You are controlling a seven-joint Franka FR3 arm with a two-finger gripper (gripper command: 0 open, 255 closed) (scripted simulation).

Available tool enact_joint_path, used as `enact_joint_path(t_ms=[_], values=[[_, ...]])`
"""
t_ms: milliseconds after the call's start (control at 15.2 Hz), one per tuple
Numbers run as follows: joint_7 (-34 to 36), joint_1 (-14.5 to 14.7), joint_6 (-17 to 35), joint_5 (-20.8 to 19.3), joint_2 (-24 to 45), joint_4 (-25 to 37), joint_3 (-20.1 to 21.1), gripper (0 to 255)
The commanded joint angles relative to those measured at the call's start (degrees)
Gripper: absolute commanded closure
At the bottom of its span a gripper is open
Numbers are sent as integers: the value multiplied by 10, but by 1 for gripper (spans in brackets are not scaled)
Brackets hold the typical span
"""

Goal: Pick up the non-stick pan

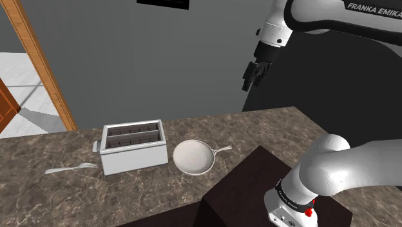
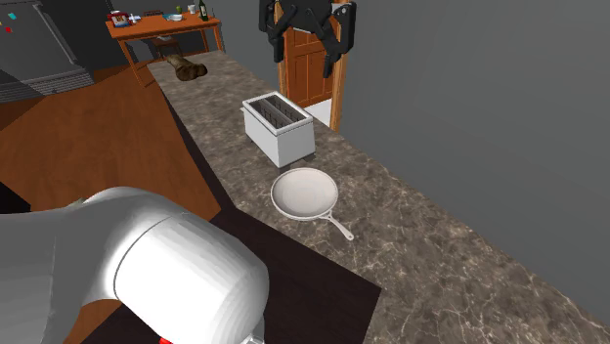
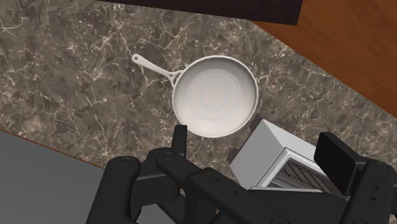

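Shoulder view: a white arm holds its all-black two-finger gripper (image 1: 253, 74) high in the air, well above a brown marbled stone tabletop (image 1: 270, 126). On the tabletop lies the task's thing, a white round shallow pan (image 1: 192, 157). It sits bowl up, with its thin straight handle (image 1: 222, 150) pointing to this view's right. Just beside the pan, on this view's left, stands a white box-shaped two-slot toaster (image 1: 132, 147), and a pale fork (image 1: 71, 169) lies beyond that. The dark box stand (image 1: 251, 187) sits at the lower right.

Second exterior view: the gripper hangs near the top edge, its fingers (image 2: 344, 39) spread apart with nothing between them, apparently readied for a grasp. The pan lies flat, well below the gripper. Its handle slants away from the toaster and is free on both sides, so it is probably the easiest part to take.

Wrist view: the camera looks down on the pan, which lies beyond the released fingers (image 3: 334, 162), while the toaster lies nearer beneath them. The height suggests an approach pose. A descent would likely need a shift off the toaster toward the pan's rim or handle.
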Motion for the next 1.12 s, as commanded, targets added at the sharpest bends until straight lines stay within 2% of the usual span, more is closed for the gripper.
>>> enact_joint_path(t_ms=[0, 528, 1056], values=[[0, 0, 0, 0, 0, 0, 0, 0], [-63, -9, 171, 22, 12, -144, -61, 0], [-158, 7, 359, 76, 105, -234, -135, 0]])
